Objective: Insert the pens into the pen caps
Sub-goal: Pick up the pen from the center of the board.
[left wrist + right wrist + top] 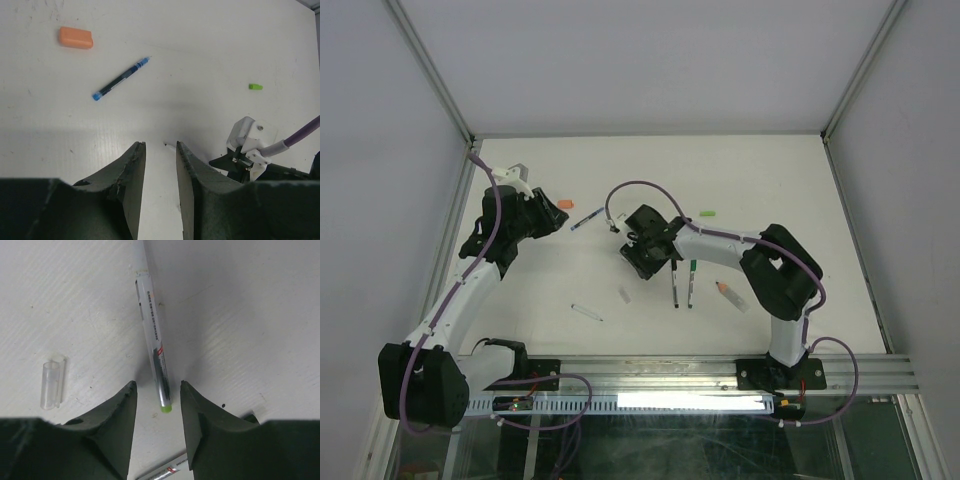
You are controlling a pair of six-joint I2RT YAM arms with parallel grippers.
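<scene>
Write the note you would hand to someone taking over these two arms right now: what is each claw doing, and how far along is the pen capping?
Left gripper: open, nothing between its jaws; the blue pen and orange cap lie ahead of it.
Right gripper: open, straddling the green end of a clear pen lying on the table; not gripped.
Elsewhere: clear cap beside that pen, green cap further off, thick orange-tipped pen near the right arm.
Done: no capping seen.
Left: fit each pen into a cap.
</scene>
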